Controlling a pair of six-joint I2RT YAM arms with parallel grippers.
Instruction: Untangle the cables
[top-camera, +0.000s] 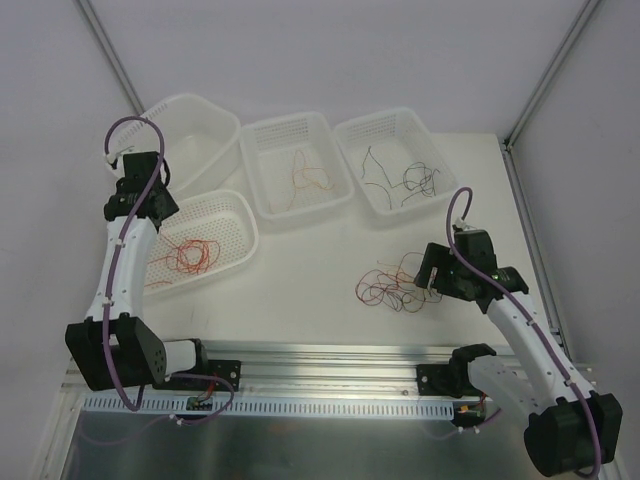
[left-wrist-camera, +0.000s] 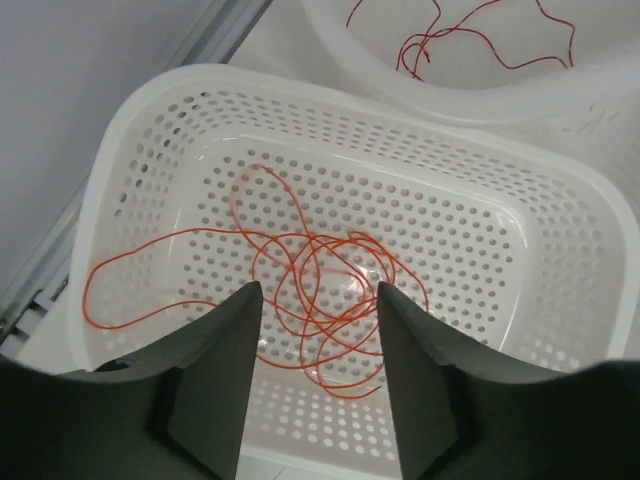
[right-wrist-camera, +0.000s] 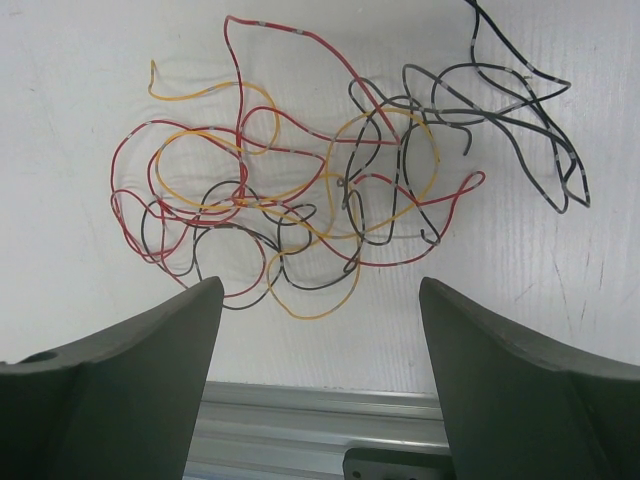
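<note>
A loose tangle of red, yellow-orange and black cables (top-camera: 390, 285) (right-wrist-camera: 300, 200) lies on the white table. My right gripper (top-camera: 428, 275) (right-wrist-camera: 320, 285) hovers just to its right, open wide, with nothing between the fingers. Looped orange cables (top-camera: 185, 255) (left-wrist-camera: 320, 270) lie in the front-left perforated basket (top-camera: 245, 215) (left-wrist-camera: 200, 85). My left gripper (top-camera: 150, 205) (left-wrist-camera: 318, 292) hangs above that basket. Its fingers stand apart and hold nothing; the orange loops show through the gap, down on the basket floor.
Three more white baskets stand along the back: a left one (top-camera: 190, 110), a middle one (top-camera: 300, 125) holding red-orange wires (top-camera: 310, 175), and a right one (top-camera: 385, 120) holding black wires (top-camera: 400, 175). A metal rail (top-camera: 330, 355) runs along the near edge.
</note>
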